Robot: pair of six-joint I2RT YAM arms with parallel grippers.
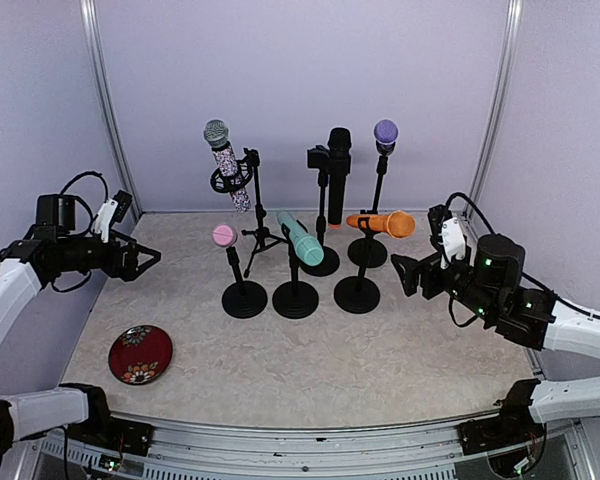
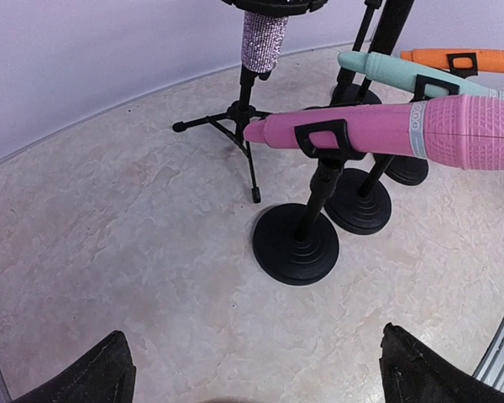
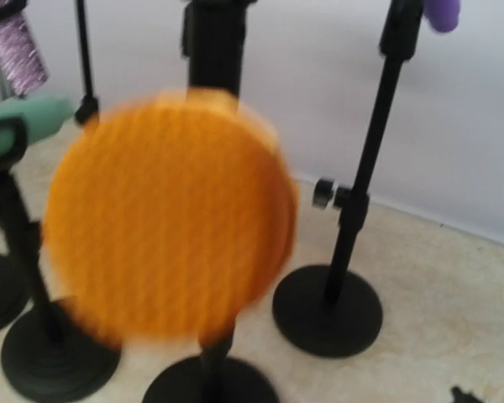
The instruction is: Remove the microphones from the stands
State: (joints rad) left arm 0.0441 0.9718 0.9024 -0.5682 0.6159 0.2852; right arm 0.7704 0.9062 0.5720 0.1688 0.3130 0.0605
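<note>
At the near left of the table [image 1: 380,350] sits a red dish [image 1: 140,354] with a flower pattern, the only container here; nothing lies in it. Farther in, the left pincer [image 1: 145,258] hovers at the left edge with its jaws spread wide and holding nothing. The right pincer [image 1: 400,270] mirrors it at the right edge, also wide and empty.

Between them stands a cluster of stands, each with a microphone still clipped in. The task does not say which one is meant.

- **Near row:** the pink microphone [image 1: 224,236] is on the left. It lies level across the left pincer's line of approach, with its head toward the near side. The teal microphone [image 1: 300,238] slants beside it. The orange microphone [image 1: 382,223] lies left to right with its round head pointing straight at the right pincer and fills that wrist's view.
- **Far row:** a glittery microphone [image 1: 223,160] is on a tripod. A black microphone [image 1: 338,165] stands upright and a purple microphone [image 1: 385,133] is tilted, with its head toward the near side.

By position, the right arm is nearer the orange one and the left arm is nearer the pink one.
</note>
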